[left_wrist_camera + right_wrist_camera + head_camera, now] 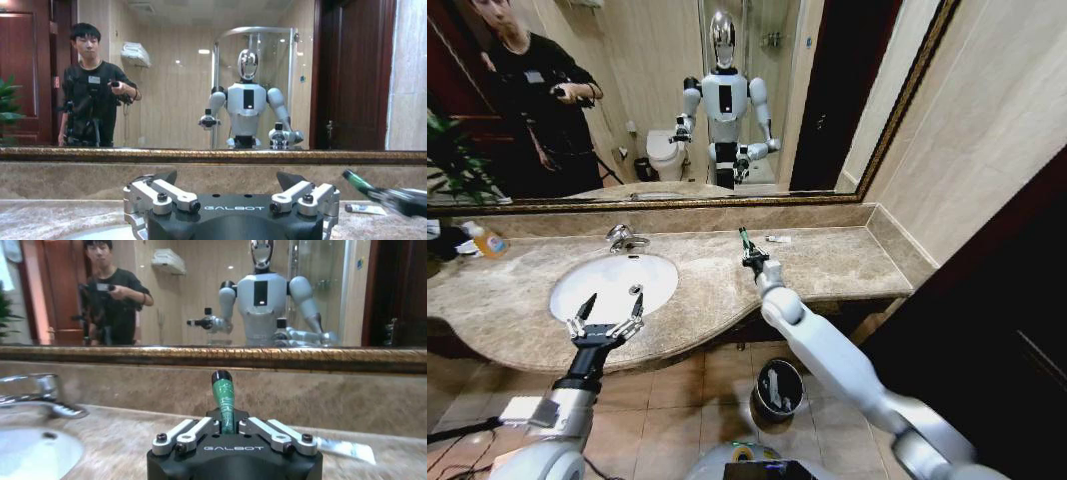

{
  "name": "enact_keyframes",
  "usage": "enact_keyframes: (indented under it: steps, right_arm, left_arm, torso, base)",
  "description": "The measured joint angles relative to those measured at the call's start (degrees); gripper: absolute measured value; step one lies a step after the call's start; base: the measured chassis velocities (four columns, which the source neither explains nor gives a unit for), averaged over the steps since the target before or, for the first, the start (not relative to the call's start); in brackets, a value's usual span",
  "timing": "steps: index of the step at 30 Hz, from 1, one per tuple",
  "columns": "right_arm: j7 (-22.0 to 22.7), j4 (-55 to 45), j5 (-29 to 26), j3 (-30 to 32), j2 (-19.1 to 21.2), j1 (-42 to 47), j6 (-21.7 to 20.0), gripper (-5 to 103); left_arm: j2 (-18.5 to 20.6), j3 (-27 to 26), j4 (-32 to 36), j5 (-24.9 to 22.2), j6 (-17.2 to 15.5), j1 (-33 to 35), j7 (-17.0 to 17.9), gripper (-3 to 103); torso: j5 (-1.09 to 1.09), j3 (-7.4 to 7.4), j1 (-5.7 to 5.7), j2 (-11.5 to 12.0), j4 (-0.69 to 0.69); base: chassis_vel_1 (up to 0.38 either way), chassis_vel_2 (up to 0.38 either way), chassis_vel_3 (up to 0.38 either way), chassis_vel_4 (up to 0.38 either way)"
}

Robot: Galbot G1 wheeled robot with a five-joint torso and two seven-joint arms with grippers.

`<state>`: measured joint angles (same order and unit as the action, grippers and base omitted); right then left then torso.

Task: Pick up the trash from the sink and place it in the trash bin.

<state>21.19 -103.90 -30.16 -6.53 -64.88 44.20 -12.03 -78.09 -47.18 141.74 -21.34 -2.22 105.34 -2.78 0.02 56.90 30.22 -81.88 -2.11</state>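
The right gripper (748, 252) is over the desk (827, 262), to the right of the sink (614, 285), its fingers clamped on a green stick (223, 399) that juts up and forward from between them. In the right wrist view the stick stands nearly upright against the backsplash, dark tip on top. A small white tube (778, 239) lies on the desk near the back wall, just beyond that gripper and apart from it. The left gripper (608, 308) hovers over the front edge of the sink with its fingers (162, 192) spread wide and nothing between them. The faucet (623, 237) stands behind the white basin. The bin (778, 391) sits on the floor tiles below the desk's front edge, under the right arm. A clear bottle (485, 240) stands at the desk's far left.
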Motion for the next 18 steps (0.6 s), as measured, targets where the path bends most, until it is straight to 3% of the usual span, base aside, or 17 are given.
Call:
enact_keyframes:
  steps: [6, 11, 13, 14, 17, 18]
  right_arm:
    - [-3.22, -8.79, -0.21, 6.60, 6.36, 12.12, 2.56, 10]
    - [-5.69, -11.10, 0.00, 10.59, 9.22, 18.11, 5.90, 10]
    - [-7.68, -10.95, 0.40, 12.52, 10.26, 22.51, 11.07, 10]
    - [-7.68, -10.95, 0.40, 12.52, 10.26, 22.51, 11.07, 10]
    - [-19.49, -6.29, 1.67, 18.40, 10.15, 31.71, 23.40, 10]
    - [-22.01, -4.98, 1.93, 19.82, 9.79, 33.19, 25.28, 10]
  left_arm:
    - [0.00, 0.01, 0.00, 0.00, 0.00, 0.00, -0.01, 100]
    - [0.00, 0.01, 0.00, 0.00, 0.00, 0.00, -0.01, 100]
    - [0.00, 0.01, 0.00, 0.00, 0.00, 0.00, -0.01, 100]
    - [0.00, 0.01, 0.00, 0.00, 0.00, 0.00, -0.01, 100]
    - [0.00, 0.00, 0.00, 0.00, 0.00, 0.00, -0.01, 100]
    - [0.00, 0.01, 0.00, 0.00, 0.00, 0.00, -0.01, 100]
  torso:
    - [0.00, -0.01, 0.00, 0.00, 0.00]
    - [-0.01, -0.01, 0.00, 0.00, -0.01]
    - [-0.01, -0.01, 0.00, 0.00, 0.00]
    - [-0.01, -0.01, 0.00, 0.00, 0.00]
    - [0.00, -0.01, 0.00, 0.00, 0.00]
    - [0.00, -0.01, -0.01, 0.00, 0.01]
  base:
    - [0.000, 0.000, 0.000, 0.000]
    - [0.000, 0.000, 0.000, 0.000]
    - [0.000, 0.000, 0.000, 0.000]
    - [0.000, 0.000, 0.000, 0.000]
    - [0.000, 0.000, 0.000, 0.000]
    - [0.000, 0.000, 0.000, 0.000]
